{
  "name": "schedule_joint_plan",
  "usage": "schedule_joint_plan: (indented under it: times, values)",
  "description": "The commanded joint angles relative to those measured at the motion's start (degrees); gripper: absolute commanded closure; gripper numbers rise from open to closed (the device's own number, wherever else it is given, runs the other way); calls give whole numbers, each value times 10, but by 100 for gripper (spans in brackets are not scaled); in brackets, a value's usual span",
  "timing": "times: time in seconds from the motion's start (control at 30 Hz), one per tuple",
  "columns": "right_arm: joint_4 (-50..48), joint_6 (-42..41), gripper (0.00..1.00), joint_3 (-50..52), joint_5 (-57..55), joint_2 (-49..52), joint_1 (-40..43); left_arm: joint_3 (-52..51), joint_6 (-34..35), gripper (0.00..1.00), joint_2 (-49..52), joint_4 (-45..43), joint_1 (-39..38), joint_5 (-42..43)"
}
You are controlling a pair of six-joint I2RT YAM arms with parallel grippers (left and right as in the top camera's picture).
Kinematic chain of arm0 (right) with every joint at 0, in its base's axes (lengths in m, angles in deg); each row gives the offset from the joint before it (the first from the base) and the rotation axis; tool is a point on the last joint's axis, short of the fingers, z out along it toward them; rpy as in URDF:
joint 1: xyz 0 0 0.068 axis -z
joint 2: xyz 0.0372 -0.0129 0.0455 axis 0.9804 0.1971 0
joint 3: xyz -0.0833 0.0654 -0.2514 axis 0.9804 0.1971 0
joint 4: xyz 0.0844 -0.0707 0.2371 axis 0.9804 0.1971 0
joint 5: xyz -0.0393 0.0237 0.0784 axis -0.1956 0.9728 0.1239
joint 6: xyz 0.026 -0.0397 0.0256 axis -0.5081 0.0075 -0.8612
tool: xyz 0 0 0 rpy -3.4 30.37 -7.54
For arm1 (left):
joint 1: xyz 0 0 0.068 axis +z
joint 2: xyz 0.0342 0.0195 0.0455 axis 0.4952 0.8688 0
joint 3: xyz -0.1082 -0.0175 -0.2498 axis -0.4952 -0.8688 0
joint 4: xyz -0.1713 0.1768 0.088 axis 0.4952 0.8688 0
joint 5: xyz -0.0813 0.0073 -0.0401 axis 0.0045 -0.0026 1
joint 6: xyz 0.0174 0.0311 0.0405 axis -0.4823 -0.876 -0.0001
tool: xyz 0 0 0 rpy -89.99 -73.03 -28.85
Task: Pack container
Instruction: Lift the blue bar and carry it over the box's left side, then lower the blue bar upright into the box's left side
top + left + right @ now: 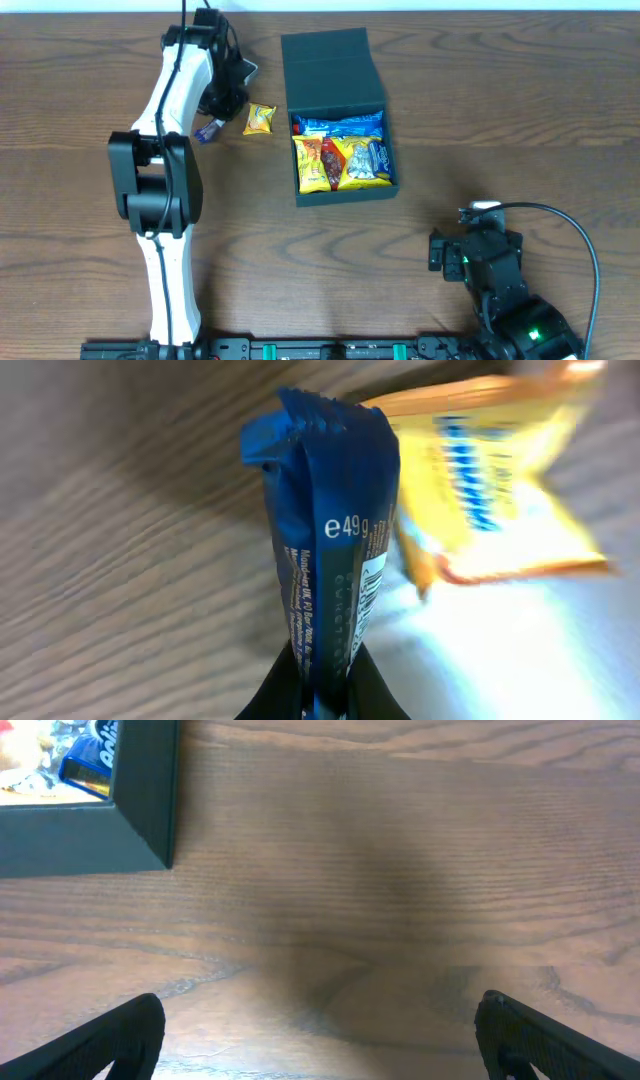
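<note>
The dark teal-green container (340, 192) lies open in the middle of the table, lid flap (332, 66) folded back, with several snack packets inside. My left gripper (222, 112) is at the far left of the box, shut on a blue snack bar (330, 550), whose end shows overhead (207, 131). A yellow packet (259, 118) lies on the table just right of it and shows blurred in the left wrist view (490, 480). My right gripper (320, 1040) is open and empty over bare wood at the front right, with the container's corner (140, 830) at upper left.
My left arm (165, 180) stretches from the front edge to the back left. My right arm (495, 275) sits folded at the front right with a cable looping beside it.
</note>
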Motion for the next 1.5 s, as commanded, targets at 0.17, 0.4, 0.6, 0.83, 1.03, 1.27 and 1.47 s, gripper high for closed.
schedule_joint_plan:
  times: [0.17,0.4,0.6,0.83,1.03,1.27,1.47]
  values:
    - [1,-10,1,3,-7,-2,5,19,-119,94,-96,43,-48,94]
    - [1,-10,1,3,-7,-2,5,19,-201,94,-115,81,-70,155]
    - [1,-10,1,3,-7,-2,5,19,-275,94,-113,104,-99,211]
    - [1,-10,1,3,-7,-2,5,19,-345,94,-113,155,-168,174]
    - [1,-10,1,3,-7,-2,5,19,-346,94,-113,113,-205,154]
    - [1,-10,1,3,-7,-2,5,19,-349,94,-112,78,-206,175]
    - [1,-10,1,3,-7,-2,5,19,-348,94,-110,25,-213,189]
